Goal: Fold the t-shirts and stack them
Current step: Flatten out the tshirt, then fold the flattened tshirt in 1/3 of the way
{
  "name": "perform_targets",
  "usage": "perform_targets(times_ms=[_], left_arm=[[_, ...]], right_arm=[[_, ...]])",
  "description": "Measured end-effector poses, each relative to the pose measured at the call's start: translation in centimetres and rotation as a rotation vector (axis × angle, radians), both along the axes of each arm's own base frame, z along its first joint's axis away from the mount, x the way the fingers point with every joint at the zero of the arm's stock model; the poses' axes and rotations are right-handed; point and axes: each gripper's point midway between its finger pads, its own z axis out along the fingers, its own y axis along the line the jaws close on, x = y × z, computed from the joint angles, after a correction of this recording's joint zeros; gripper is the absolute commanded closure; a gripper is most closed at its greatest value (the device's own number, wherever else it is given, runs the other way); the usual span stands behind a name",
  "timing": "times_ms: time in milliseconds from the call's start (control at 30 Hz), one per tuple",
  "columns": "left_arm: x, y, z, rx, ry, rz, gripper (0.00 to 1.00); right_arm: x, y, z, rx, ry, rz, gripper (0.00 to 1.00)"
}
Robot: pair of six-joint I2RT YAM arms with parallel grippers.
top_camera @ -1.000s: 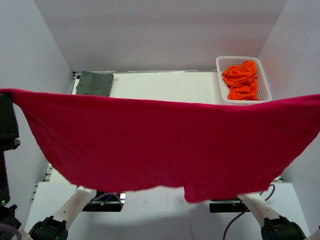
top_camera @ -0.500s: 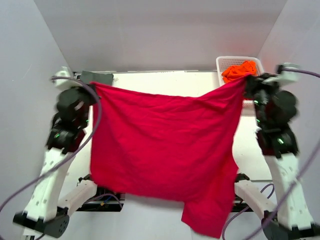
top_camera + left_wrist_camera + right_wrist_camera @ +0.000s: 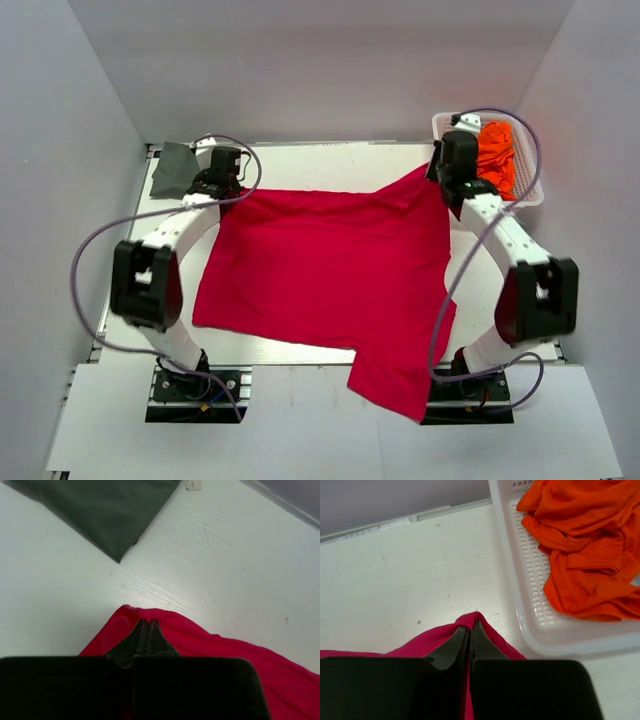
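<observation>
Top external view: the red shirt (image 3: 320,270) is laid out, unfolded, pinched by left gripper (image 3: 146,624) and right gripper (image 3: 470,626) — orange shirts (image 3: 495,160) untouched.

A lab test cell: plain pale panels (image 3: 320,70) enclose a white table (image 3: 330,160) (robot arms (image 3: 150,280) bolted on).

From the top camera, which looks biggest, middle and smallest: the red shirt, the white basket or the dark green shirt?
1. red t-shirt, by far the biggest, spread out flat.
2. white basket, though partly hidden.
3. dark green t-shirt, folded up small.
</observation>
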Motion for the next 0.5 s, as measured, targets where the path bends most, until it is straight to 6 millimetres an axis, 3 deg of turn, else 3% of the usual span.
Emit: perform_targets(times_ms=[100,333,500], left_arm=[[3.9,0.3,-2.3,0.009,0.022,0.012,1.0],[13.3,0.7,-4.2,0.021,-0.034,-0.02,1.0],[16.5,0.2,-6.6,0.045,-0.033,-0.14,1.0]], right_arm=[[3.1,0.3,-1.4,-0.023,0.021,-0.01,1.0],[10.9,0.9,-2.8,-0.078,0.008,-0.034,1.0],[13.0,0.9,-4.0,-0.103,0.013,-0.046,1.0]])
